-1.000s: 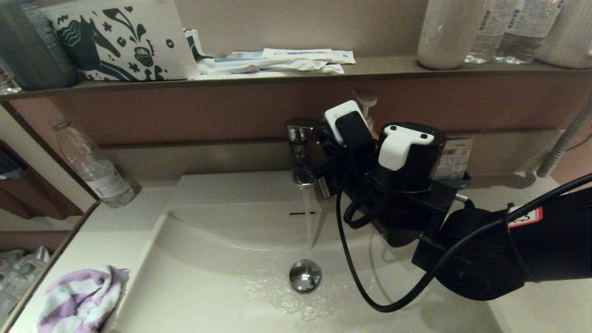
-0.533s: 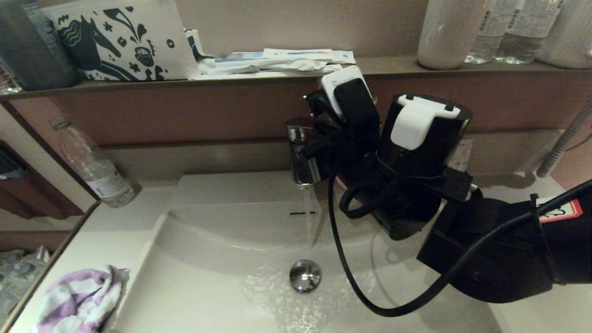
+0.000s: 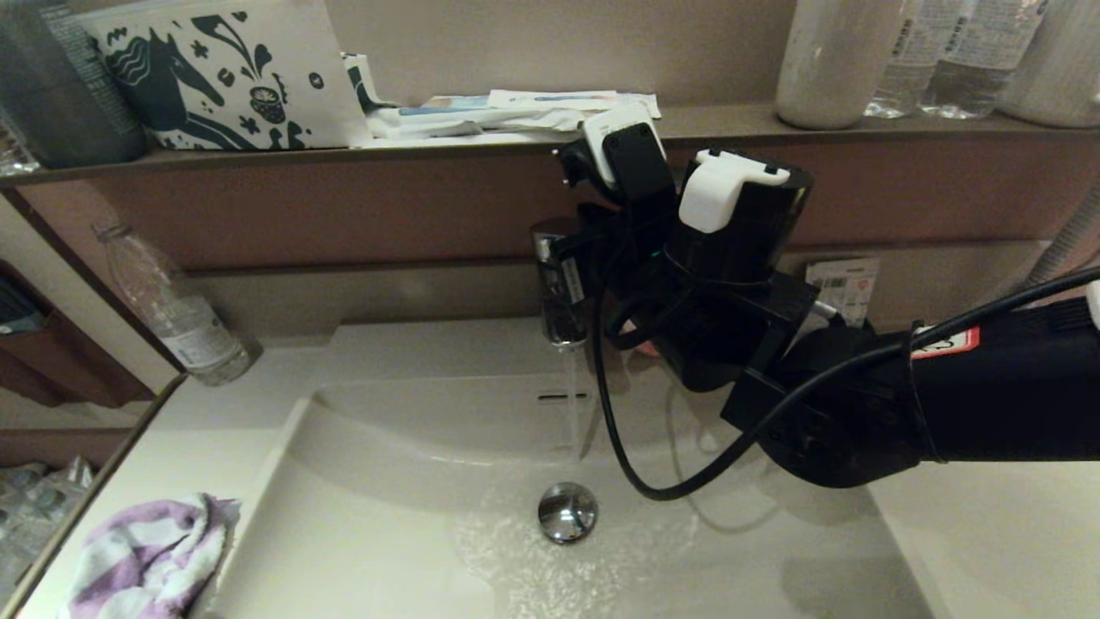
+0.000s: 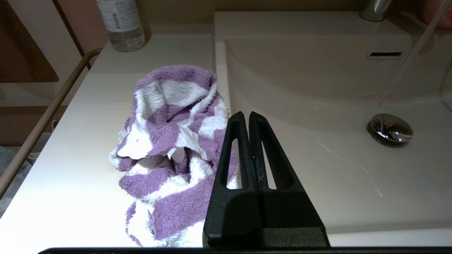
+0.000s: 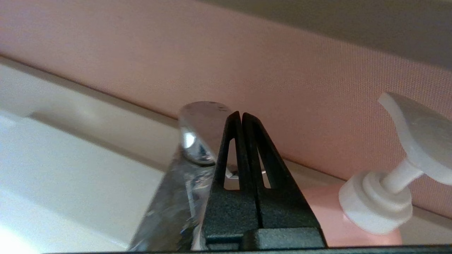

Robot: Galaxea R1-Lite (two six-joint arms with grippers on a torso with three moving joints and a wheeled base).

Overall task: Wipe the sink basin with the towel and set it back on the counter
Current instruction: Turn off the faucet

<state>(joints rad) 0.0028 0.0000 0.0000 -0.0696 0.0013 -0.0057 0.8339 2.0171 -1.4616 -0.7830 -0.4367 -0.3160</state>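
Note:
The purple-and-white striped towel (image 3: 142,554) (image 4: 169,148) lies bunched on the counter (image 3: 206,413) at the left of the sink basin (image 3: 387,481). Water runs from the chrome faucet (image 3: 557,284) down beside the round drain plug (image 3: 567,512); the basin floor there is wet. My right gripper (image 5: 241,114) is shut with nothing in it, its tips right beside the top of the faucet (image 5: 197,134). My left gripper (image 4: 246,114) is shut and empty, low over the basin's left edge next to the towel; it stays out of the head view.
A clear water bottle (image 3: 176,314) stands at the counter's back left. A pink pump soap bottle (image 5: 381,197) sits just right of the faucet. The brown shelf (image 3: 516,142) above holds a horse-print pouch (image 3: 223,73), packets and bottles (image 3: 945,56). A rail (image 4: 42,116) borders the counter's left.
My right arm has risen and shifted left, bringing the shut gripper up from beside the spout to the faucet's top. Water keeps running. The towel has not moved.

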